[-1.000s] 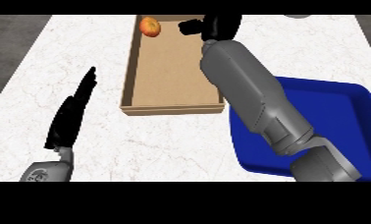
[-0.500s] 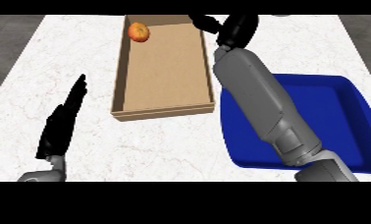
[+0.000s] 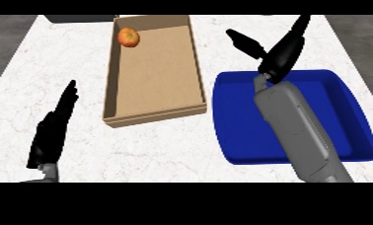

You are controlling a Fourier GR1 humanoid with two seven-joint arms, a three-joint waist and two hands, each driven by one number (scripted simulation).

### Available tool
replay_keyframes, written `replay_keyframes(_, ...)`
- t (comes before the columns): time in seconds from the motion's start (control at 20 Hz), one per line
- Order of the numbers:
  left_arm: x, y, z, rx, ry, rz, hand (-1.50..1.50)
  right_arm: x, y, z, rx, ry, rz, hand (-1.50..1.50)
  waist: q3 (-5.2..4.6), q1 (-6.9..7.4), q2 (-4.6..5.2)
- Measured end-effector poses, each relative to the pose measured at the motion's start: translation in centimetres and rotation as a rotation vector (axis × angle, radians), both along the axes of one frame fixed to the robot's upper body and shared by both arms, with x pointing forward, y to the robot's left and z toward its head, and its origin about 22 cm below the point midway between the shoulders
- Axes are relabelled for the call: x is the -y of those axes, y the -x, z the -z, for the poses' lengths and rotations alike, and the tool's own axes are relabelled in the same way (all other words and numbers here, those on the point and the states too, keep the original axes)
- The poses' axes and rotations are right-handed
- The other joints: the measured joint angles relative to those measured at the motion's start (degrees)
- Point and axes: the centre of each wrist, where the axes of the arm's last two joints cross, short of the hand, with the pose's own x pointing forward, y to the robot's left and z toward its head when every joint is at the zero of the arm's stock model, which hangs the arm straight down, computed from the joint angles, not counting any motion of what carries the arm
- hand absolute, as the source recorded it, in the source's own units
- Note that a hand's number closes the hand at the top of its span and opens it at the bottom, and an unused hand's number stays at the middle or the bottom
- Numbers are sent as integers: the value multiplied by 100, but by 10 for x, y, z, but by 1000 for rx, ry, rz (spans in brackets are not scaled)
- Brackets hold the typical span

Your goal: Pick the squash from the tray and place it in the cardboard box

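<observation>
Right hand [image 3: 280, 54] raised above the far edge of the blue tray [image 3: 237, 120], fingers straight and spread, thumb out to the side, grasping nothing. Left hand [image 3: 53, 130] resting at the lower left over the marble counter [image 3: 167, 150], fingers straight, likewise holding nothing. Squash [image 3: 129, 37] lying inside the cardboard box [image 3: 154, 113], in its far left corner, close to the wall, well apart from both hands. Judged small, round, smooth-skinned and stiff, probably light and prone to roll; best taken across its widest part, thumb opposite fingers. Placement apparently done.
</observation>
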Motion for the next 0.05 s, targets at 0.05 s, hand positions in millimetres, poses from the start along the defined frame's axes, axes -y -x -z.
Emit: replay_keyframes(0.05,-1,0,1,4,2,-1,0,10,9,0,6,-2,0,-150,-2,-12,-1)
